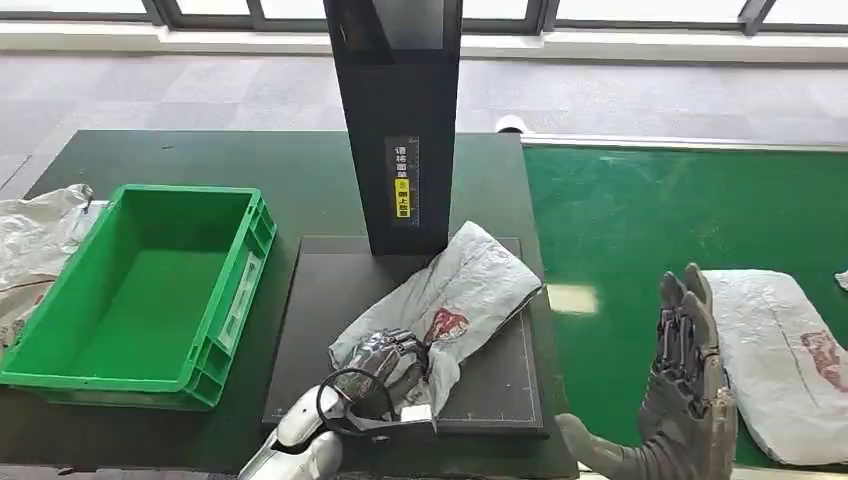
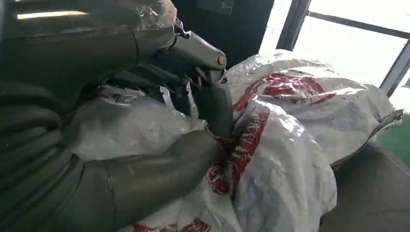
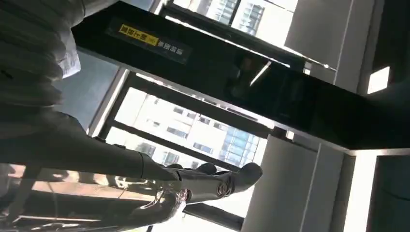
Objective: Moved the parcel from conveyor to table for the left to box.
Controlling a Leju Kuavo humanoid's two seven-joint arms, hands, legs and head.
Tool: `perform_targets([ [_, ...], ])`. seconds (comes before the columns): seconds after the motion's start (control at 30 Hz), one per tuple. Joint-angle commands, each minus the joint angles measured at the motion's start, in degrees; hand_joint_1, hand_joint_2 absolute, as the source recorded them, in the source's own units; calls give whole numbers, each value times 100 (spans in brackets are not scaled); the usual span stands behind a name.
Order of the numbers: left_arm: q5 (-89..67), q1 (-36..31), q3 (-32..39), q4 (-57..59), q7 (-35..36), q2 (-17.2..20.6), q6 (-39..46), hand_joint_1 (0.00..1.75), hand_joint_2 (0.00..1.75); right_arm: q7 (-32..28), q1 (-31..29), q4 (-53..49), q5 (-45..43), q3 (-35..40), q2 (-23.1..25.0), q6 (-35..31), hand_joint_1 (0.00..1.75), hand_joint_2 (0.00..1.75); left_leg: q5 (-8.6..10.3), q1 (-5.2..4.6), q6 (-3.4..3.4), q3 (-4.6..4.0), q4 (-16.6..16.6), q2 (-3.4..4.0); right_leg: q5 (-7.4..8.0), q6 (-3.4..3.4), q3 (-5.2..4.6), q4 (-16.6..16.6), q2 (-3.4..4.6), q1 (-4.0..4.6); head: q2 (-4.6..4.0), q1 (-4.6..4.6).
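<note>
Head view: your left hand (image 1: pixel 392 352) grips the soft, slippery parcel (image 1: pixel 470 285) beside the crate (image 1: pixel 228 310), probably light; right hand (image 1: pixel 688 372) open, empty.

i see bright daylight from the windows (image 1: pixel 600 12) ahead; glare whitens my wrist views, nearby surfaces blur.

A dark table (image 1: pixel 200 160) stands on a grey floor (image 1: pixel 150 85) made of big squares. A tall black post (image 1: pixel 398 120) rises from a flat black mat (image 1: pixel 330 300) on the table, and it has a small yellow sticker (image 1: pixel 402 197). To the right is a long green belt (image 1: pixel 650 220) with a pale edge. Along the far wall runs a row of windows (image 1: pixel 250 10) with dark frames. Bright daylight comes in. Through the glass, tall buildings (image 3: pixel 212 130) show outside.
</note>
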Motion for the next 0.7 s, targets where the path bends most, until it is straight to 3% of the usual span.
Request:
perform_targets([
  [0.03,25,180,127,-34,-44,372,-260,175,175,15,-201,260,-78,99,-118,78,0,175,11,-6,3,8,-30,32,18,-4,-6,-23,30,-4,0,0],
  [0.47,-166,115,114,29,0,342,-259,175,175,15,-132,142,-66,77,-140,31,0,175,12,-4,4,-5,-27,23,16,-4,-7,-22,20,-3,2,0],
  [0.7,709,497,650,-1261,-526,371,552,175,175,15,28,12,-3,218,-167,-183,0,175,0,1,2,-5,-8,18,4,-4,-12,-6,16,3,0,0],
])
